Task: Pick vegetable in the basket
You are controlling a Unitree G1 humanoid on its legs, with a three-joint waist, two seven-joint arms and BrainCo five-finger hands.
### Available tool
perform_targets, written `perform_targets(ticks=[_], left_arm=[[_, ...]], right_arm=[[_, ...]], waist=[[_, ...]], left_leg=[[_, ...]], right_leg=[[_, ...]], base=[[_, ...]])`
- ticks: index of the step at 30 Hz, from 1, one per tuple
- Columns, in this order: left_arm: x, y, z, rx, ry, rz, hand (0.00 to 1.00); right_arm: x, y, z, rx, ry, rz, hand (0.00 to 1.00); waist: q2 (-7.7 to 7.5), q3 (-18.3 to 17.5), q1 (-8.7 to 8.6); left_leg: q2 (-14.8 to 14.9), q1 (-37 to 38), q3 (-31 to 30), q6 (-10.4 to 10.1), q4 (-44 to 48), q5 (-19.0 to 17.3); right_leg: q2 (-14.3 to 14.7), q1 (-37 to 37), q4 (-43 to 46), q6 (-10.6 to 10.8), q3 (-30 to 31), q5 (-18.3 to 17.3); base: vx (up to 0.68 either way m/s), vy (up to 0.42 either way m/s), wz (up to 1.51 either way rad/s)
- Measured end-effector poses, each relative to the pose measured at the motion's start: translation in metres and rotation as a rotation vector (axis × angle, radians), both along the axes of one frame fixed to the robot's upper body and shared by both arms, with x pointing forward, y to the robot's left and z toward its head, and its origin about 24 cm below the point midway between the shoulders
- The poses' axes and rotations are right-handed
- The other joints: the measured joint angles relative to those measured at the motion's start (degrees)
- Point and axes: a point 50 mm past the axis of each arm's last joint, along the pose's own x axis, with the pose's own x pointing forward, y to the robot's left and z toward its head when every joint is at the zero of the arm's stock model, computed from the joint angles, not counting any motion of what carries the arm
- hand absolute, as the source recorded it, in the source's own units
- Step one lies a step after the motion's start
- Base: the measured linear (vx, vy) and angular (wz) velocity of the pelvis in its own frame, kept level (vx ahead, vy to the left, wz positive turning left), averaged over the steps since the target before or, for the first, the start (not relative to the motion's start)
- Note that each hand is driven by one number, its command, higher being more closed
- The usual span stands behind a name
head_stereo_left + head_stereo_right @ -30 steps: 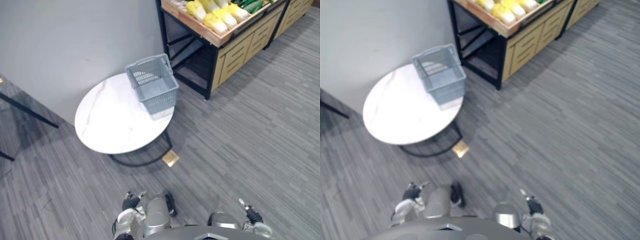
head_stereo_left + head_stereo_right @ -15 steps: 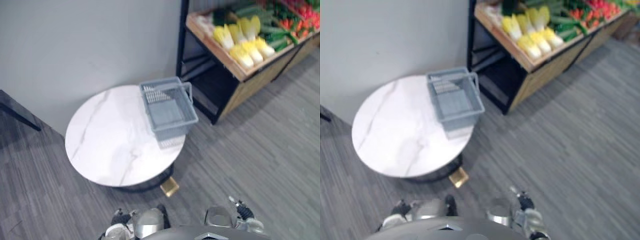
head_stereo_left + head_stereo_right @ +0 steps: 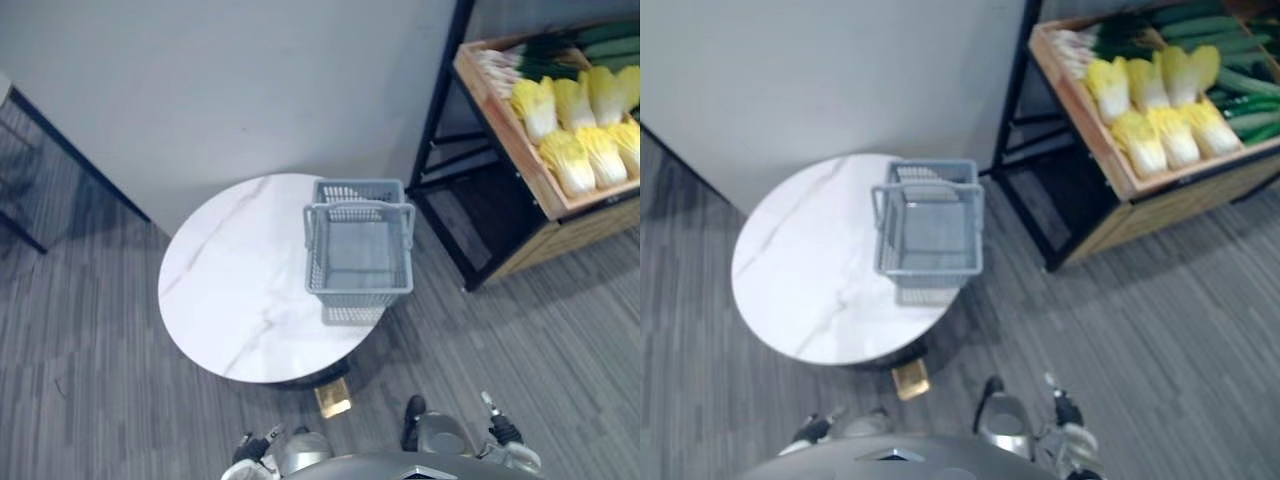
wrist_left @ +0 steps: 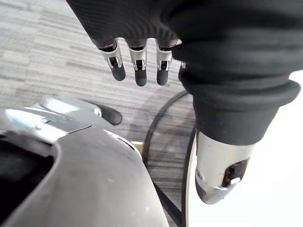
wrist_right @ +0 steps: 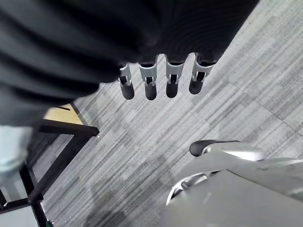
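The whole view has swung round over the last second. That is the head camera turning, not the things moving. The shelf [image 3: 1180,205] with its wooden tray now takes the upper right of the frame rather than being cut off at the top edge, and the round white bench [image 3: 230,290] sits centre left. The grey basket [image 3: 358,285] stands upright at the bench's right-hand edge, the side toward the shelf, and looks empty. The task's vegetables lie in the tray at upper right, well apart from the basket: pale yellow cabbages [image 3: 1175,135] in two rows, with green vegetables [image 3: 1250,85] beyond them. The left hand [image 4: 138,71] and right hand [image 5: 171,78] hang low by the bottom edge of the frame, fingers straight and relaxed, with nothing in either. I judge the task to be at its very start: the produce is in sight, but no reach has begun, and the robot probably stands too far off to take one.
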Motion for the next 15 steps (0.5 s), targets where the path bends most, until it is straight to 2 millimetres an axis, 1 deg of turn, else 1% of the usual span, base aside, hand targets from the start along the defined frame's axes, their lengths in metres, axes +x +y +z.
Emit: perform_targets(ticks=[1,2,4,6,7,8,9,10,11,12,13,14,15], left_arm=[[-0.006,0.002,0.0,0.004,0.01,0.02,0.0],[-0.009,0.003,0.0,0.006,0.015,0.026,0.0],[-0.011,0.003,0.0,0.011,0.019,0.029,0.0],[-0.009,0.001,0.0,0.011,0.018,0.012,0.0],[-0.007,0.0,0.0,0.022,0.017,-0.009,0.0],[-0.007,-0.001,0.001,0.028,0.019,-0.019,0.0],[-0.007,-0.003,0.001,0.038,0.025,-0.048,0.0],[-0.007,-0.003,0.001,0.04,0.027,-0.058,0.0],[-0.007,-0.005,0.0,0.044,0.032,-0.085,0.0],[-0.005,-0.006,0.001,0.048,0.032,-0.114,0.0],[-0.003,-0.007,0.001,0.049,0.03,-0.129,0.0],[-0.002,-0.008,0.001,0.051,0.027,-0.144,0.0],[0.0,-0.008,0.001,0.058,0.027,-0.172,0.0]], right_arm=[[0.002,0.001,0.0,0.002,0.002,0.007,0.0],[0.003,0.001,0.0,0.004,0.003,0.0,0.0],[0.01,-0.009,0.003,-0.018,-0.016,-0.051,0.0],[0.018,-0.037,0.013,-0.097,-0.045,-0.126,0.0],[0.033,-0.058,0.025,-0.169,-0.096,-0.152,0.0],[0.044,-0.069,0.034,-0.213,-0.133,-0.153,0.0],[0.068,-0.091,0.057,-0.305,-0.228,-0.145,0.0],[0.081,-0.1,0.07,-0.351,-0.281,-0.142,0.0],[0.105,-0.116,0.099,-0.441,-0.39,-0.117,0.0],[0.131,-0.127,0.133,-0.536,-0.505,-0.085,0.0],[0.143,-0.13,0.149,-0.587,-0.554,-0.066,0.0],[0.155,-0.134,0.168,-0.646,-0.608,-0.048,0.0],[0.175,-0.138,0.2,-0.745,-0.694,-0.011,0.0]], waist=[[-0.64,-0.23,0.09],[-0.85,-0.52,0.09],[-0.7,-0.87,0.0],[-0.16,-1.19,-0.1],[-0.07,-1.13,-0.11],[0.05,-1.07,-0.08],[0.6,-1.04,-0.32],[0.89,-1.0,-0.35],[1.17,-1.12,-0.38],[1.85,-1.37,-0.43],[2.43,-1.63,-0.54],[2.26,-1.44,-0.63],[2.71,-1.53,-0.78]], left_leg=[[0.3,-0.98,-0.08,0.0,-0.17,1.37],[0.38,-1.58,-0.13,-0.05,-0.2,1.94],[0.39,-3.28,-0.33,0.09,-0.73,3.78],[-0.19,-5.05,0.23,0.5,-1.0,5.18],[-0.9,-5.91,0.98,0.67,-1.37,6.73],[-1.16,-5.95,1.81,0.8,-1.99,7.51],[-1.31,-5.97,3.08,1.07,-2.43,7.88],[-1.29,-5.99,3.57,1.08,-2.44,7.87],[-1.15,-6.53,4.21,1.09,-2.51,7.86],[-0.99,-7.46,5.22,1.08,-2.7,7.81],[-0.89,-7.94,5.52,1.07,-2.72,7.79],[-0.78,-8.36,6.2,1.08,-2.74,7.74],[-0.56,-8.96,6.76,0.93,-2.71,7.29]], right_leg=[[0.17,0.51,-0.32,-0.04,-1.73,-0.42],[0.2,0.68,-0.65,-0.18,-2.56,-0.45],[0.34,2.15,-2.18,-0.5,-6.01,-0.26],[-0.39,2.6,-2.41,-0.52,-8.77,-0.27],[-1.08,2.44,-2.37,-0.54,-9.35,-0.25],[-1.27,2.34,-2.32,-0.54,-9.39,-0.24],[-1.33,2.19,-2.11,-0.55,-9.54,-0.24],[-1.29,2.12,-2.06,-0.55,-9.53,-0.24],[-1.15,1.49,-2.14,-0.53,-9.32,-0.26],[-0.95,0.17,-2.26,-0.18,-8.63,-0.48],[-0.7,-0.55,-2.37,-0.19,-7.98,-0.47],[-0.47,-1.56,-2.37,-0.19,-6.56,-0.46],[0.38,-2.58,-2.28,0.02,-4.33,-0.18]], base=[[0.1,-0.181,0.69],[0.1,-0.156,0.73],[0.08,-0.113,0.83],[0.04,-0.043,0.8],[-0.01,-0.001,0.49],[-0.04,-0.002,0.36],[-0.05,-0.001,0.11],[-0.08,-0.003,0.05],[-0.11,-0.001,-0.09],[-0.13,-0.004,-0.12],[-0.13,0.009,-0.14],[-0.12,0.012,-0.07],[-0.11,0.015,-0.07]])
